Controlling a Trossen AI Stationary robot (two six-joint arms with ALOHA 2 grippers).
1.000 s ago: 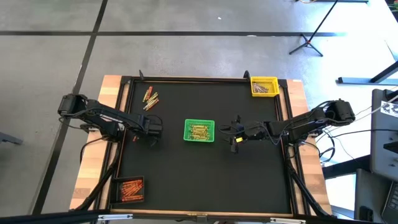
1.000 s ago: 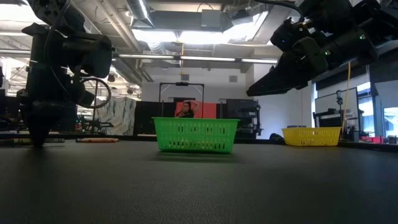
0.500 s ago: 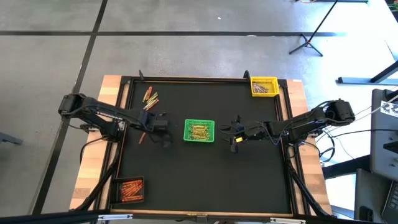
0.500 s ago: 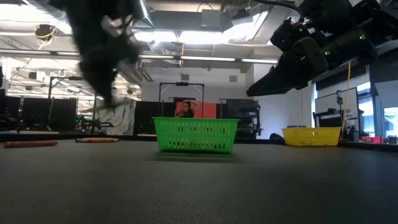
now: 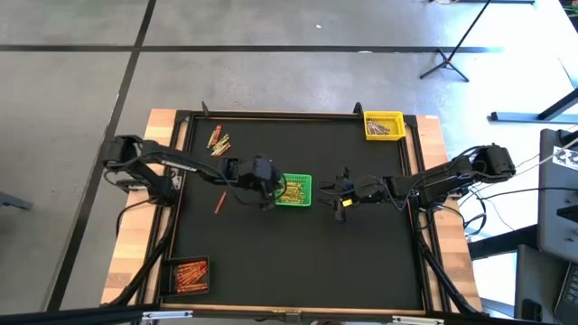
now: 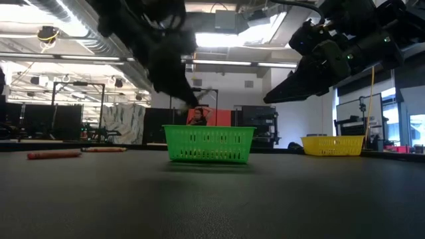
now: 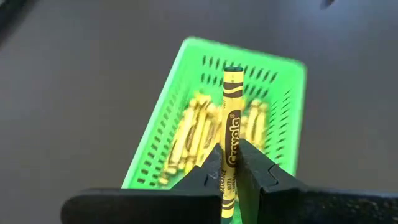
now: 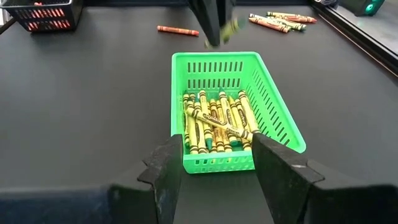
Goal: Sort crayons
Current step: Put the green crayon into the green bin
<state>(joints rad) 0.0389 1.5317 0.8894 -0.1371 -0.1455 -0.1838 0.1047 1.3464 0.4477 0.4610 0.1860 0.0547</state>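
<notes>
Far left of desk (image 5: 298, 262): black basket (image 5: 187, 275) with orange crayons, one red crayon (image 5: 219, 201) loose, small pile of loose crayons (image 5: 219, 142) near the far edge. Left tool (image 5: 265, 181) clamped on a yellow crayon (image 7: 229, 134), over the green basket (image 5: 291, 190) rim. Crayon looks light, stiff, waxy-slick, could snap; mid-shaft on the paper wrap is probably the best hold. Right tool (image 8: 214, 158) jaws apart, empty, waiting beside the green basket. Yellow basket (image 5: 383, 125) far right corner.
</notes>
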